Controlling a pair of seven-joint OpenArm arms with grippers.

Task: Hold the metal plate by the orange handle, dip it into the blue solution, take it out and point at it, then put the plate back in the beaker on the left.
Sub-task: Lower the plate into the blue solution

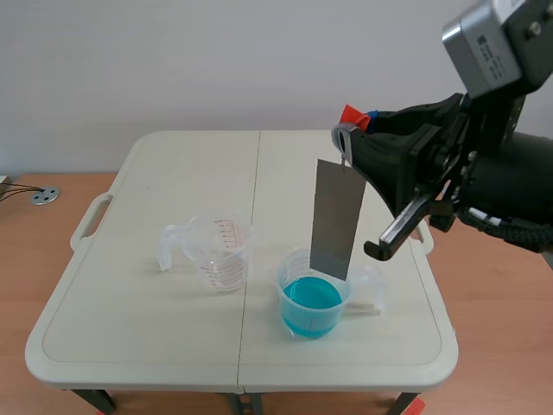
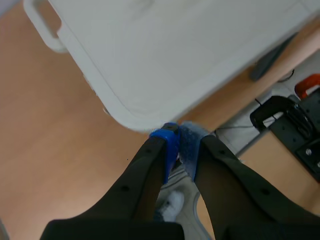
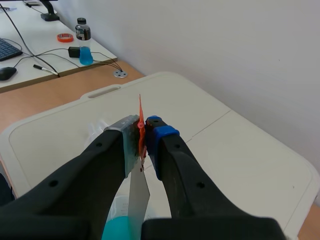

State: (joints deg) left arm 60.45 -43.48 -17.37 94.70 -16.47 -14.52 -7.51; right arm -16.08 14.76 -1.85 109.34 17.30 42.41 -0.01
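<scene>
— Where's the plate (image 1: 337,220)?
— Hanging upright from the right jaws, which are clamped on its orange handle (image 3: 140,120). Its lower end is at the mouth of the blue beaker (image 1: 313,304).
— And the left jaws?
— Only their own camera shows them: together, empty, off the bench (image 2: 150,75) corner.
— Any writing?
— A red scale on the clear beaker (image 1: 223,251), unreadable.

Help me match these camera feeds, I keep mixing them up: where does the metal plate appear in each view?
Scene view: the metal plate hangs upright, right of centre, its lower end at the mouth of the blue-solution beaker.
Left wrist view: not in it.
Right wrist view: it hangs down from the right gripper, jaws shut on its orange handle.
Shared landmark: the white table; only its corner shows in the left wrist view.
</scene>
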